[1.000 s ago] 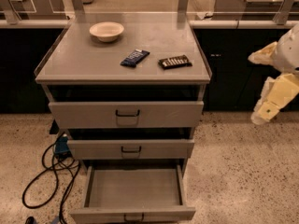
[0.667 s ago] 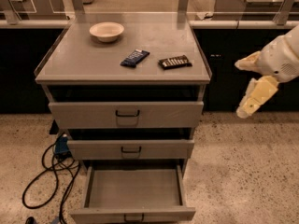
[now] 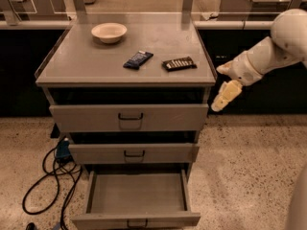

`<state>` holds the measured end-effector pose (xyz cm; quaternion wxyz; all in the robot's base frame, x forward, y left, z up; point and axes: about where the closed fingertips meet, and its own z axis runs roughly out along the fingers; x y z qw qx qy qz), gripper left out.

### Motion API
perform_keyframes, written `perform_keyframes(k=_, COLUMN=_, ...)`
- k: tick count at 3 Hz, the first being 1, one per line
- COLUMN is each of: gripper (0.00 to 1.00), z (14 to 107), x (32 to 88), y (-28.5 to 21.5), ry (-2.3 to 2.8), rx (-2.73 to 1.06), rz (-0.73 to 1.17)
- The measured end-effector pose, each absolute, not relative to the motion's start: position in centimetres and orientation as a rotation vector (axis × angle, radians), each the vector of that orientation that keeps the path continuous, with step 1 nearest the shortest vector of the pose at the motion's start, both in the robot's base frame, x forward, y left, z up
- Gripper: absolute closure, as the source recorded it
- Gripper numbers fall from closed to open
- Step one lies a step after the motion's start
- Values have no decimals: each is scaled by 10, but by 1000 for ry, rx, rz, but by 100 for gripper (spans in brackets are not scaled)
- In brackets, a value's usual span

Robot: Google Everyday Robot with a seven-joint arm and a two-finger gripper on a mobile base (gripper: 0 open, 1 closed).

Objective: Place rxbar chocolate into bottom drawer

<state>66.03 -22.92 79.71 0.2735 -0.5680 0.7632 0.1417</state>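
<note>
While my gripper [image 3: 225,96] is hovering off the cabinet's [image 3: 86,66] right edge, it is open | rxbar chocolate [image 3: 179,63] is lying on the cabinet top, up-left of me, long axis left-right | bottom drawer [image 3: 136,195] is sitting open.

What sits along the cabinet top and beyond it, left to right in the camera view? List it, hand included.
bowl → blue bar → rxbar chocolate → hand, in the air just right of the cabinet
</note>
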Motion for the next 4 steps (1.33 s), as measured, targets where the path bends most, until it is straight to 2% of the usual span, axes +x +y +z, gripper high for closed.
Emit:
perform_keyframes(k=1, gripper=0, z=778, x=733, y=-208, ry=1993, rx=-1492, rz=226)
perform_keyframes(k=4, gripper=0, z=798, x=747, y=-190, ry=1965, rx=-1488, rz=204)
